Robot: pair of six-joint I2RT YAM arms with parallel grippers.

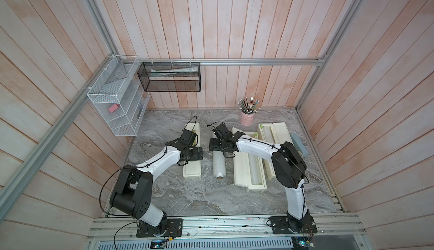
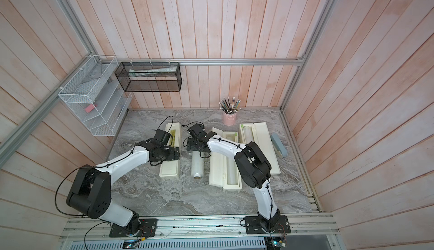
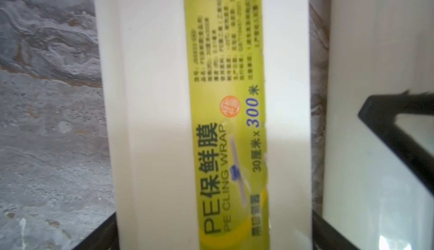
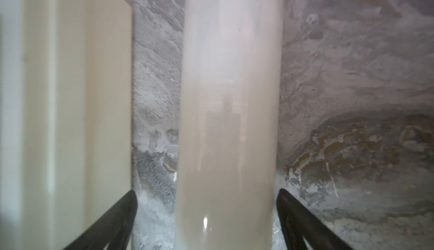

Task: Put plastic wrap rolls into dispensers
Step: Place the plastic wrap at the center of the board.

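Between the right pincer's [image 4: 206, 191] spread jaws lies a roll [image 4: 230, 96].

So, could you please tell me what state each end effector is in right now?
Left end effector: open, straddling the closed dispenser.
Right end effector: open, astride the roll, not gripping it.

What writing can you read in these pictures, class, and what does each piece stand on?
"PE保鲜膜": yellow-green label on the closed dispenser lid.
"PE CLING WRAP": same label.
"30厘米 x 300米": same label.
The small print and orange stamp: too blurred.
No other text is visible.
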